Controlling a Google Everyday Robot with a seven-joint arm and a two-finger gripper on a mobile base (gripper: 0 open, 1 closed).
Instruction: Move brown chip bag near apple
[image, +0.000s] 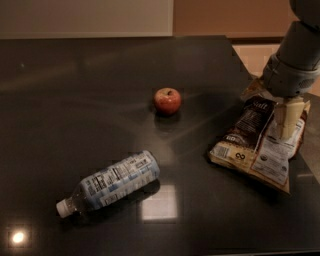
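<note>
Your brown chip bag (250, 145) — tan-edged, with white lettering and a white label panel — lies under the grey-and-cream hand (286, 122) at right. The apple (167, 100) is red with a yellowish patch, the clear bottle (115, 182) has a blue-white label, and the surface (75, 100) is glossy black.

Dark table (75, 75), apple (167, 100), bottle (112, 182), brown chip bag (250, 145), gripper (287, 117) over bag

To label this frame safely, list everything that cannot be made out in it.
Camera view:
- The crinkly dark brown chip bag: its upper right part is hidden behind the tool, which hangs over it near the right edge of the dark table.
- It is not discernible from this angle whether the tool touches the bag.
- The grey robot arm: cut off by the top edge.
- The clear plastic bottle: its label print is too small to read.
</note>
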